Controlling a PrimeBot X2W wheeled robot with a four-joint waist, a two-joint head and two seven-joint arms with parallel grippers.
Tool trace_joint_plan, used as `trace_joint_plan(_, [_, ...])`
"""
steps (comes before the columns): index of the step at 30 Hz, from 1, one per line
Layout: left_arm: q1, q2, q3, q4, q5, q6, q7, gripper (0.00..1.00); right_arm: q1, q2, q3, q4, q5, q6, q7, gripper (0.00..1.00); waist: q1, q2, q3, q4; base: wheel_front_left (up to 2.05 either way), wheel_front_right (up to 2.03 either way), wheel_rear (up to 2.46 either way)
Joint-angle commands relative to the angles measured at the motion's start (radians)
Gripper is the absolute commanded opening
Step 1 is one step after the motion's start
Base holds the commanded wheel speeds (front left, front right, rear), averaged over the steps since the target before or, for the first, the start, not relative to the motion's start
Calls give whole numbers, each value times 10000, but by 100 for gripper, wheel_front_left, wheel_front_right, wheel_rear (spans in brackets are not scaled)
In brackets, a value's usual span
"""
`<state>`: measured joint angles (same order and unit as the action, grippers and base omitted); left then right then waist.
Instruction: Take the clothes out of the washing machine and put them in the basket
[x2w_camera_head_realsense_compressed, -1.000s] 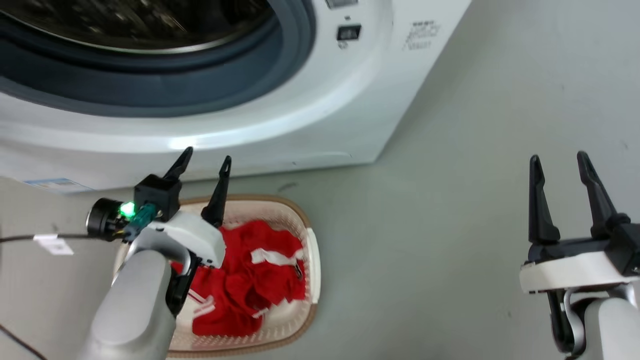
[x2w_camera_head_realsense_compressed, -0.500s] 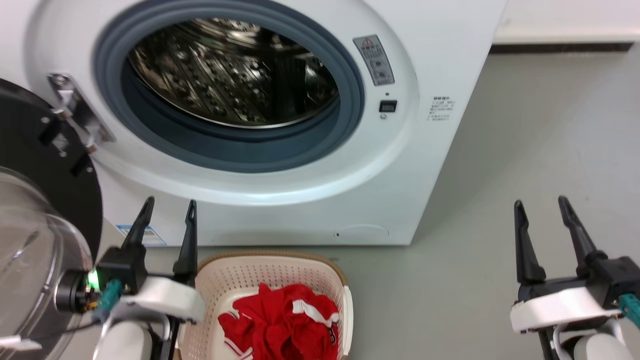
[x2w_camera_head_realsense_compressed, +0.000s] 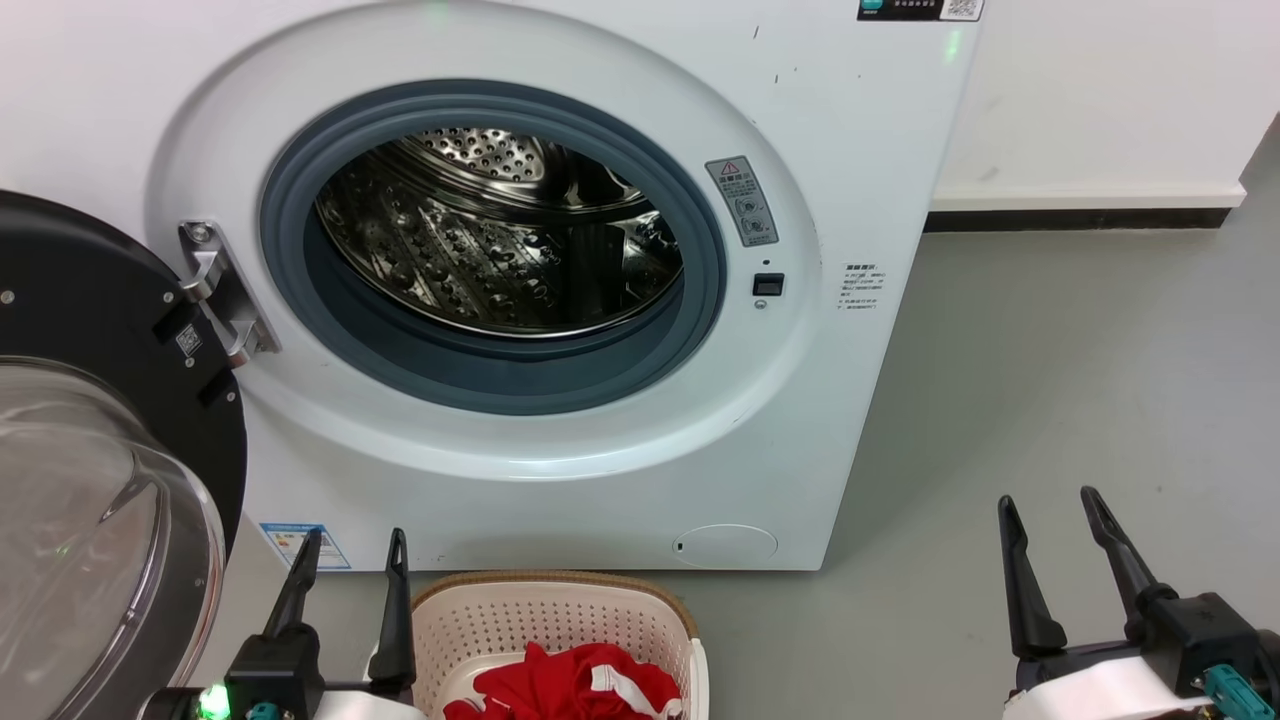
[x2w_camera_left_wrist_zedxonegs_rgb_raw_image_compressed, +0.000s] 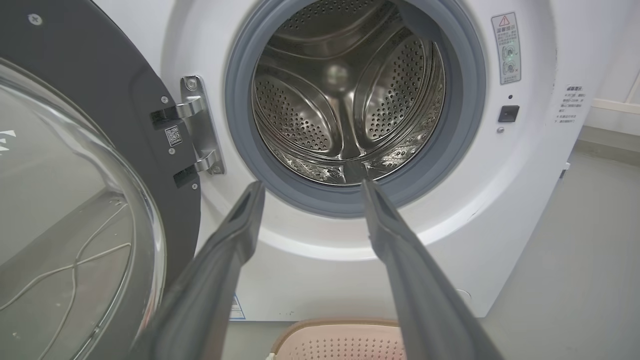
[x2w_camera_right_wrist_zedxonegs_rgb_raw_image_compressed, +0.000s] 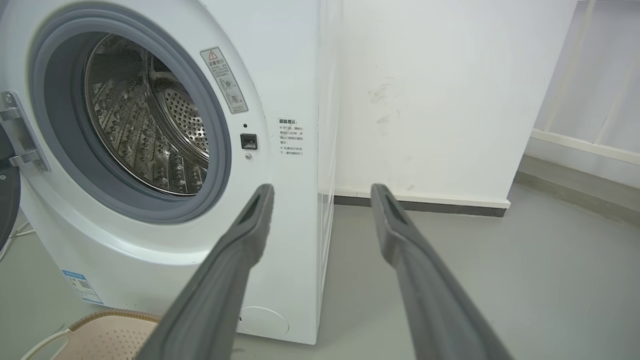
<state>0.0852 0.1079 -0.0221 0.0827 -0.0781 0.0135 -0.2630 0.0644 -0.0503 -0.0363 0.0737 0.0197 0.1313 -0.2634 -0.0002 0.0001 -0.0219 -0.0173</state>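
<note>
Red clothes (x2w_camera_head_realsense_compressed: 575, 687) lie in the basket (x2w_camera_head_realsense_compressed: 545, 612) at bottom centre, below the washing machine (x2w_camera_head_realsense_compressed: 560, 480). The left gripper (x2w_camera_head_realsense_compressed: 355, 537) at lower left and the right gripper (x2w_camera_head_realsense_compressed: 1045, 497) at lower right are both spread and empty.

In the head view, the grey floor (x2w_camera_head_realsense_compressed: 1050, 400) lies at 4 o'clock. A white wall (x2w_camera_head_realsense_compressed: 1100, 90) stands at 2 o'clock, with a dark strip (x2w_camera_head_realsense_compressed: 1080, 219) along its bottom.

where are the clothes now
In the head view the red clothes lie in the basket at the bottom edge, before the washing machine, right of the left gripper.
</note>
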Motion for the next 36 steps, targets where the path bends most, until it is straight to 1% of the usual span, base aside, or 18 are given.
trace_joint_plan(1, [83,-24,23,-72,99,51,-26,100,88,2,20,-3,63,-11,-20,100,2,-1,-27,-17,0,0,0])
trace_joint_plan(11, [429,-237,3,-121,401,219,-26,100,297,2,-41,-40,93,-11,-20,100,2,-1,-192,-13,0,0,0])
trace_joint_plan(19, [426,-309,33,-43,509,255,-26,100,197,2,-85,-41,56,-11,-20,100,2,-1,-234,11,0,0,0])
trace_joint_plan(30, [459,-355,176,22,562,388,-26,100,123,2,-38,-3,110,-11,-20,100,2,-1,-231,-21,0,0,0])
trace_joint_plan(33, [479,-384,187,55,422,326,-26,100,113,2,-55,17,121,-11,-20,100,2,-1,-213,-11,0,0,0])
trace_joint_plan(34, [354,-353,194,54,359,313,0,0,189,0,-56,4,75,0,0,0,2,-1,-210,-10,0,0,0])
trace_joint_plan(36, [379,-380,190,244,353,313,23,0,240,8,-44,174,73,0,6,0,2,-1,-210,-11,0,0,0])
